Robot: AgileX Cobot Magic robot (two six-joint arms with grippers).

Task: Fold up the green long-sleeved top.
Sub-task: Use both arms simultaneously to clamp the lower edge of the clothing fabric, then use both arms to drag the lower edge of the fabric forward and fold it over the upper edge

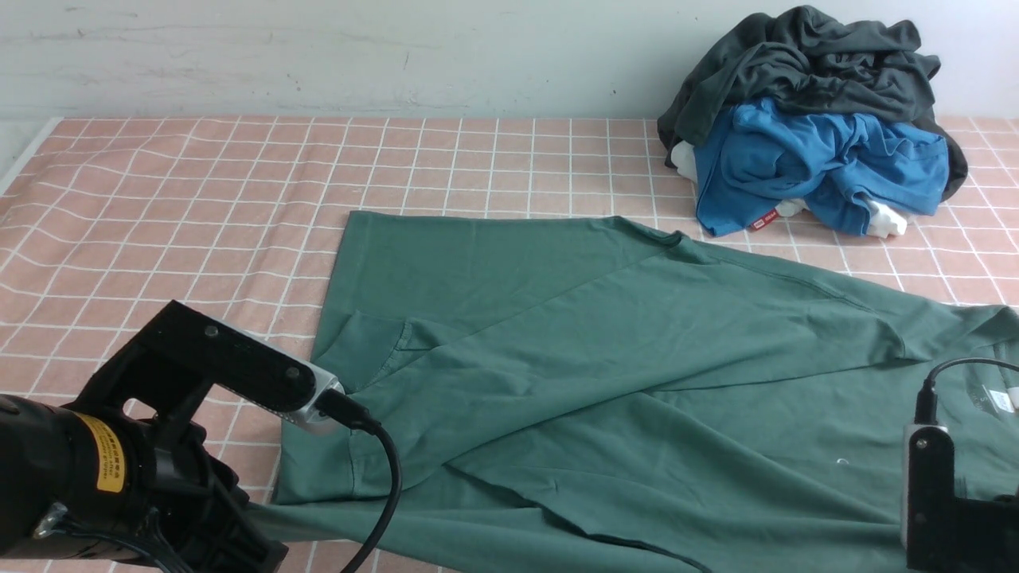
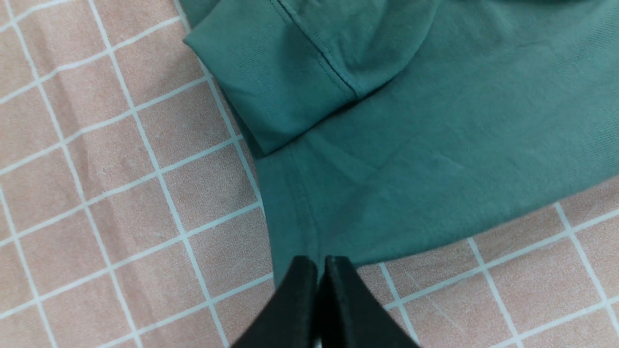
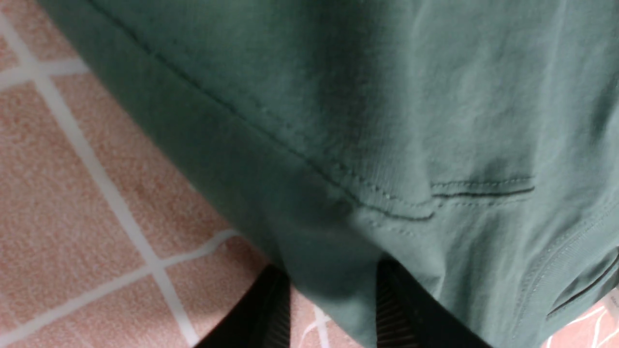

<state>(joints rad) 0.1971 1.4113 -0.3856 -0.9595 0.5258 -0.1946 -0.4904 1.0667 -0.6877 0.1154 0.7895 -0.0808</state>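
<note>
Right up against the lens, low on the left, sits the black left arm [image 1: 119,446] with its yellow warning sticker [image 1: 107,463] and a black cable [image 1: 386,485] looping off the wrist. The front view hides its claw, but the wrist view has it. The left gripper [image 2: 321,265] is pressed tight together with a corner of hem running in between the tips. So it has the green long-sleeved top [image 1: 605,342], a big sheet of dull forest-green cotton jersey, pinched.

That top sprawls over the middle and right of the table, from mid-depth down to the near edge, doubled over itself in long diagonal flaps. Underneath lies a salmon-pink tablecloth with a white grid [image 1: 199,199], lightly rippled, running back to a pale, scuffed wall [image 1: 318,56].

Moving right, at the back is a crumpled heap. A dark charcoal-grey garment [image 1: 804,64] lies on top of a bright blue garment [image 1: 820,167], with scraps of white fabric [image 1: 884,219] poking out below.

Near right, the black right arm [image 1: 947,501] is cut off by the frame. In its wrist view the right gripper [image 3: 333,278] has its jaws standing apart. A stitched fold of the green cloth hangs loose in the gap, not squeezed.

A pale print [image 1: 995,398] beside that arm is half hidden and unreadable. The top's near edge runs out of frame, and which flap is sleeve and which is body is hard to sort out.
</note>
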